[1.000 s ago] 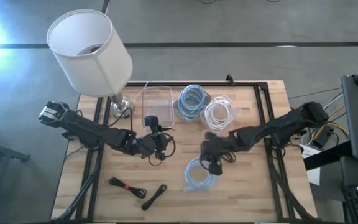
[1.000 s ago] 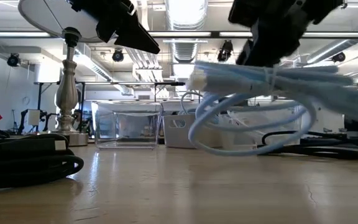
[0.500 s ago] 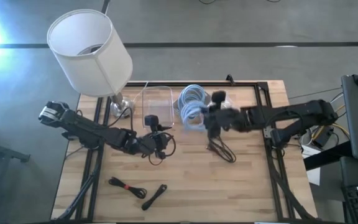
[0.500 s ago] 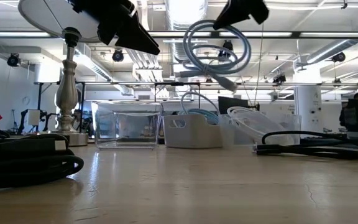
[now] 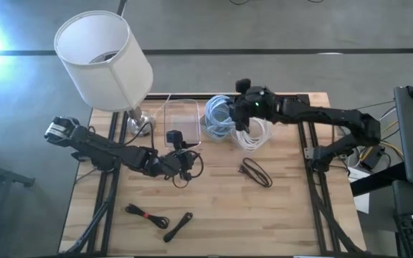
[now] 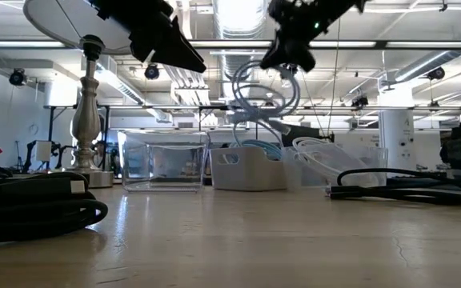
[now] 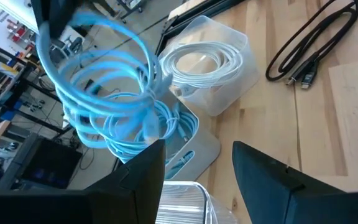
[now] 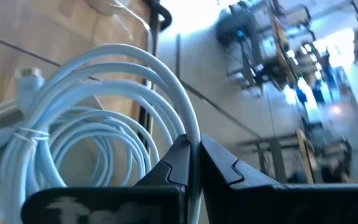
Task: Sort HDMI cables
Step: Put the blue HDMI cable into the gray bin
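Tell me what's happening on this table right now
A two-armed robot is sorting coiled cables. The right gripper has its fingers shut on a light blue cable coil and holds it in the air over the tub of blue coils at the table's far side. Beside it, a clear tub holds white coils. The left gripper waits with fingers open near the table's middle. Three black cable bundles lie loose on the wood.
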